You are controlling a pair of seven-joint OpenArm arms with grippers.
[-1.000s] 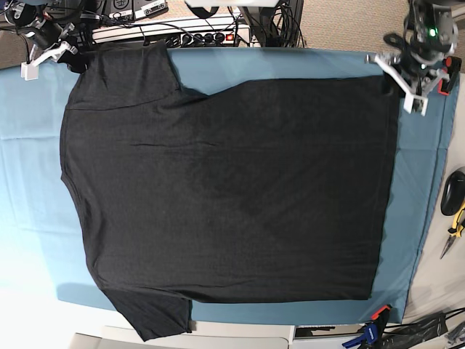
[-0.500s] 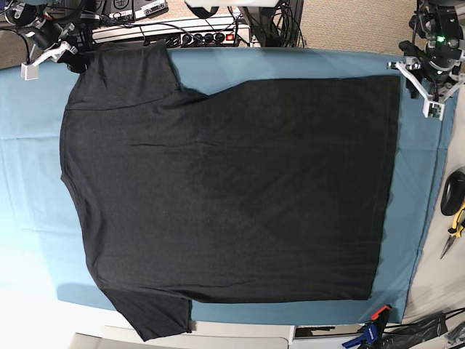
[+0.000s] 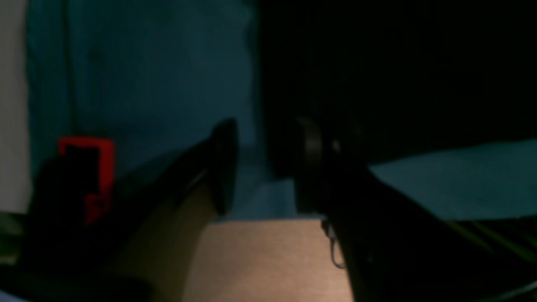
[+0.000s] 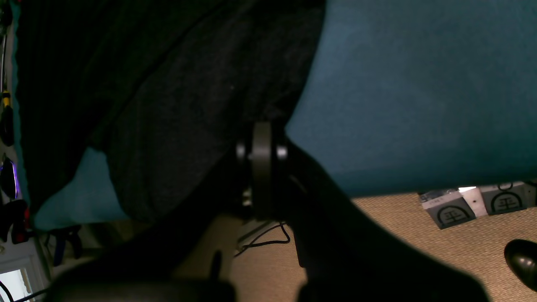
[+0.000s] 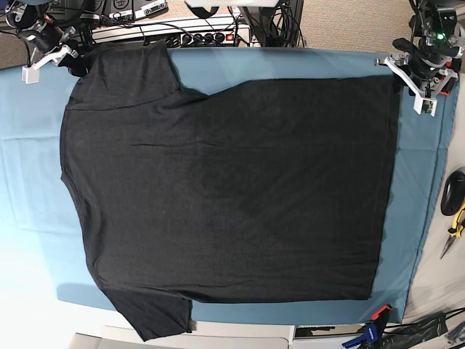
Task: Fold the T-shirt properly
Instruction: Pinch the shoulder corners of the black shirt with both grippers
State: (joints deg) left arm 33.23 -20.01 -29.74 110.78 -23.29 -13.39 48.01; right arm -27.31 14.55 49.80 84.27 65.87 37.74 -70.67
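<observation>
The dark T-shirt (image 5: 232, 189) lies spread flat, plain side up, on the teal table cloth (image 5: 305, 62), collar end to the left and hem to the right. My left gripper (image 5: 407, 83) hovers just past the hem's far corner. In the left wrist view the left gripper (image 3: 266, 159) is open with nothing between its pads, and the T-shirt (image 3: 377, 63) is a dark area beyond it. My right gripper (image 5: 73, 62) is at the far sleeve's corner. In the right wrist view the right gripper (image 4: 262, 138) is shut, and the T-shirt (image 4: 168, 105) edge runs straight into its pads.
A power strip with cables (image 5: 182, 33) lines the far table edge. A red clamp (image 3: 90, 167) sits by the left gripper. More clamps (image 5: 374, 320) hold the cloth at the front right. A mouse (image 5: 454, 193) and pliers (image 5: 456, 225) lie off the right side.
My left gripper has drawn off the hem's far corner to the right, then eased slightly back; it stays open. The shirt and the right arm have not moved.
</observation>
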